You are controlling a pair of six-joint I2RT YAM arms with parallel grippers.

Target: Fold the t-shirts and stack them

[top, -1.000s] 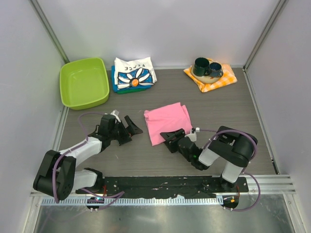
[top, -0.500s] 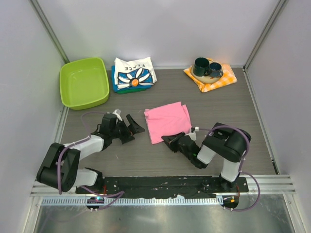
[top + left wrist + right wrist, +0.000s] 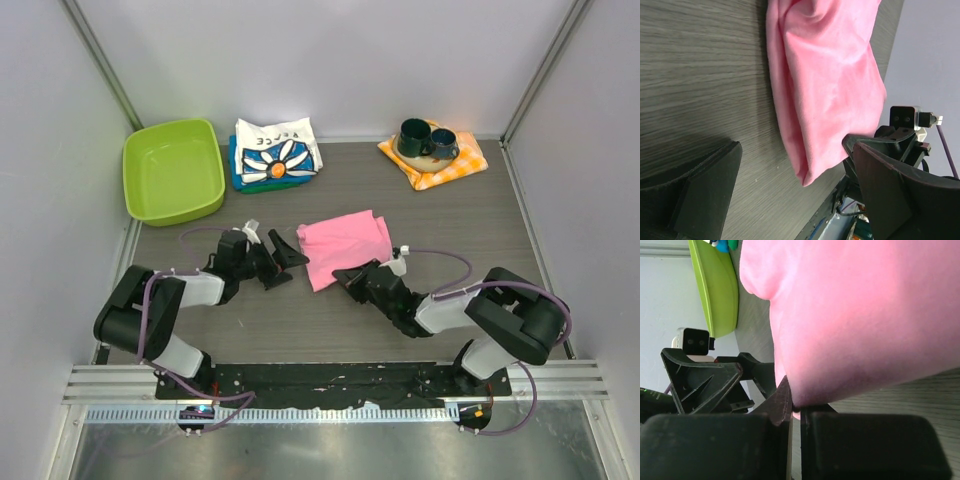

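Pinching pink t-shirt point(image 3: 348, 243) edge, right hand point(image 3: 350, 281), contact mostly hidden

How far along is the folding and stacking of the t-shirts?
Done: the daisy-print t-shirt lies folded on the blue and green pile. In hand: the right hand grips the pink t-shirt by its near edge; the left hand is open beside it. Left: fold and stack it.

This is a robotics lab test cell: a dark wood-grain tabletop point(image 3: 480, 230) boxed in by plain white panels point(image 3: 330, 60) set in aluminium posts point(image 3: 100, 60). A cabled left arm point(image 3: 130, 315) and right arm point(image 3: 520, 315) are bolted to a black mounting plate point(image 3: 330, 378) along its near edge. Staged props lie on it: a green tub point(image 3: 172, 170) at the far left corner, mugs point(image 3: 415, 137) on a checked cloth point(image 3: 455, 170) at the far right corner, and a pink t-shirt point(image 3: 345, 245).
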